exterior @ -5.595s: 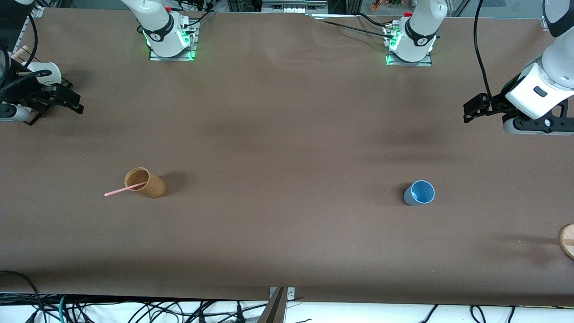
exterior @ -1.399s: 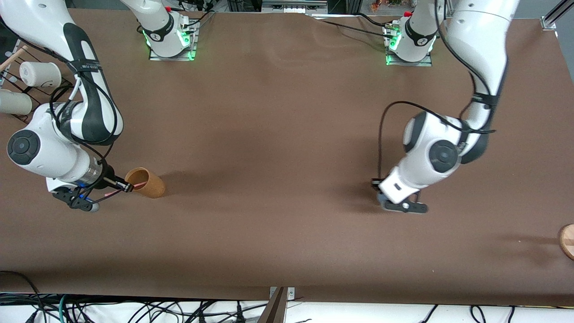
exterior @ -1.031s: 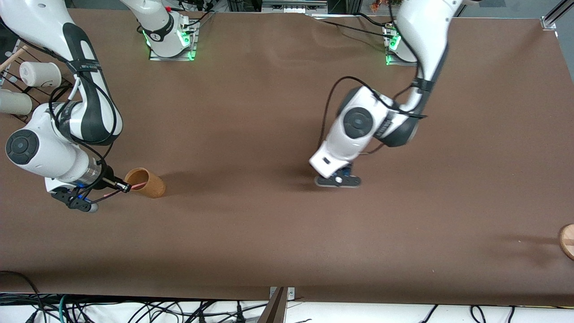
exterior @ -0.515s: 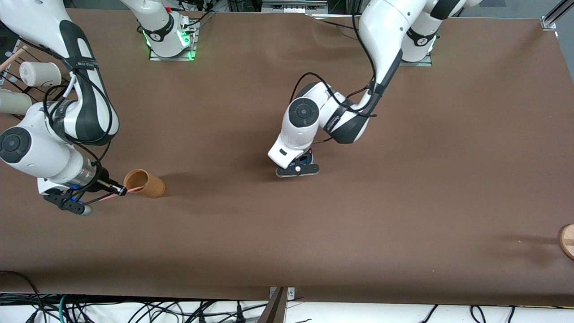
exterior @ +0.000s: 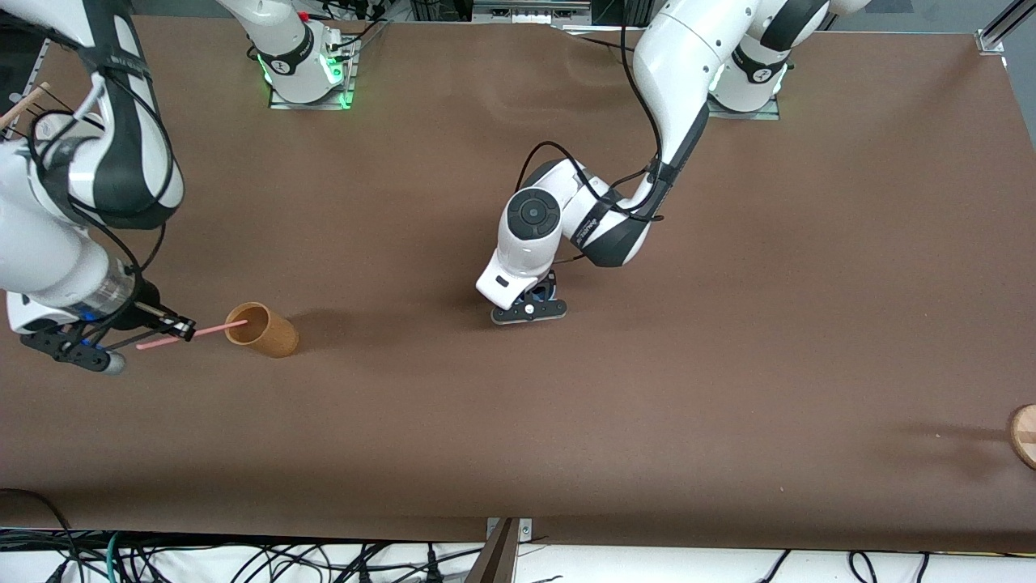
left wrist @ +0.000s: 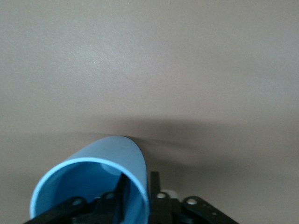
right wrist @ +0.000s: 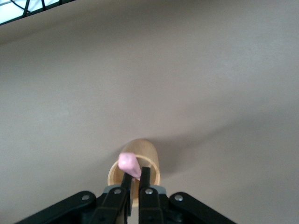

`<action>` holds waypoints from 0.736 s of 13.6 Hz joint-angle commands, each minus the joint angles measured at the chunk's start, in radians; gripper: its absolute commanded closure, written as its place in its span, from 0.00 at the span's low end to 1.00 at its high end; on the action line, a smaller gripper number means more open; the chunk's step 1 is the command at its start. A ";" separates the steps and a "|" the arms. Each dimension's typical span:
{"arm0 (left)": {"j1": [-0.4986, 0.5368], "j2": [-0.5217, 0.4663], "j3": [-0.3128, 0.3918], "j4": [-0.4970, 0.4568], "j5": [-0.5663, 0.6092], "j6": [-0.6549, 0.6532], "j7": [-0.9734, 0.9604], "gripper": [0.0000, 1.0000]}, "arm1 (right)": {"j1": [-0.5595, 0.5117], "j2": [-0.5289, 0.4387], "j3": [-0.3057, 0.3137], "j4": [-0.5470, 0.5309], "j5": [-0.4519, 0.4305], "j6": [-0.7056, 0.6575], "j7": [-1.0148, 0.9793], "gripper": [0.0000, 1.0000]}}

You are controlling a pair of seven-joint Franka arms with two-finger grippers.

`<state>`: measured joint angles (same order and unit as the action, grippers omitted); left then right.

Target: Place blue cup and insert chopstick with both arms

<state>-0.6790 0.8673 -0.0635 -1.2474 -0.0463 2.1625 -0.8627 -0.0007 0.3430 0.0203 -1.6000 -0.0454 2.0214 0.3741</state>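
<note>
the left hand (exterior: 541, 296) has carried the blue cup (left wrist: 93, 179) to mid-surface; the right hand (exterior: 171, 326) is pulling the chopstick (exterior: 212, 329) out of the tan cup (exterior: 263, 329).

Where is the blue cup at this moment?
The blue cup is being let go by the left hand, near the middle of the table, well toward the left arm's end from the tan cup.

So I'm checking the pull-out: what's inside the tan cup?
Only the chopstick tip reaches over the tan cup rim, held in the right claw. The cup's bottom is hidden by its wall.
</note>
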 commanded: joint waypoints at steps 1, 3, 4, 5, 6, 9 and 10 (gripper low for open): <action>0.001 0.001 0.004 0.046 -0.009 -0.019 -0.018 0.00 | 0.027 -0.015 0.004 0.107 -0.049 -0.137 -0.007 1.00; 0.006 -0.030 0.004 0.046 -0.084 -0.029 -0.019 0.00 | 0.045 -0.015 0.012 0.200 -0.099 -0.246 -0.009 1.00; 0.009 -0.046 0.004 0.046 -0.116 -0.042 -0.024 0.00 | 0.063 -0.015 0.023 0.242 -0.105 -0.309 -0.003 1.00; 0.016 -0.065 0.002 0.046 -0.130 -0.074 -0.022 0.00 | 0.091 -0.015 0.023 0.270 -0.108 -0.354 0.008 1.00; 0.032 -0.089 0.002 0.046 -0.132 -0.107 -0.018 0.00 | 0.112 -0.016 0.023 0.279 -0.108 -0.366 0.047 1.00; 0.103 -0.187 0.004 0.043 -0.125 -0.249 0.087 0.00 | 0.188 -0.047 0.026 0.278 -0.108 -0.377 0.245 1.00; 0.137 -0.212 0.004 0.040 -0.119 -0.291 0.162 0.00 | 0.214 -0.047 0.026 0.279 -0.106 -0.389 0.303 1.00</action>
<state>-0.5984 0.7251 -0.0570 -1.1818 -0.1538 1.9498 -0.8165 0.1759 0.3085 0.0433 -1.3278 -0.1346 1.6658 0.5809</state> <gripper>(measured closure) 0.000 0.925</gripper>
